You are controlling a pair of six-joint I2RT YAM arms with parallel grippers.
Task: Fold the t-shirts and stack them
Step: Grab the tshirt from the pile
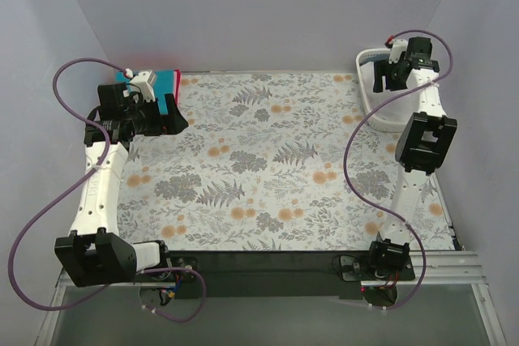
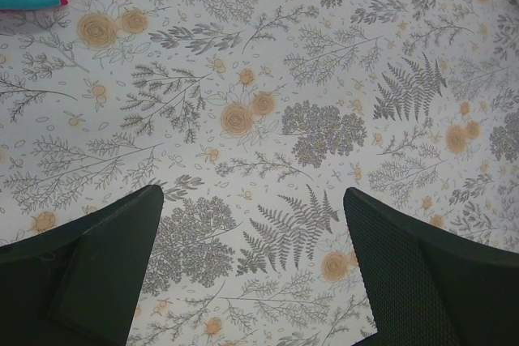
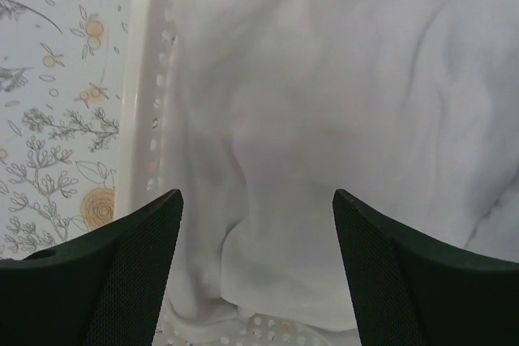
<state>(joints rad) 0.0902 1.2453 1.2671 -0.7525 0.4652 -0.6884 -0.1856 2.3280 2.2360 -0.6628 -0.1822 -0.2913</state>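
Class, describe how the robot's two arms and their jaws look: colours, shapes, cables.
The left arm and right arm have white links joined by boxy black joints. A loose purple cable loops along each. The jaws are black, wedge-shaped, with textured inner faces.

The right hand [image 3: 255, 200] hangs with its fingers [image 3: 105, 273] spread wide over a crumpled white shirt [image 3: 324, 95] lying in the basket [image 3: 144, 79]. The basket's perforated rim runs just left of the hand, with the floral tabletop [image 3: 57, 119] beyond it.
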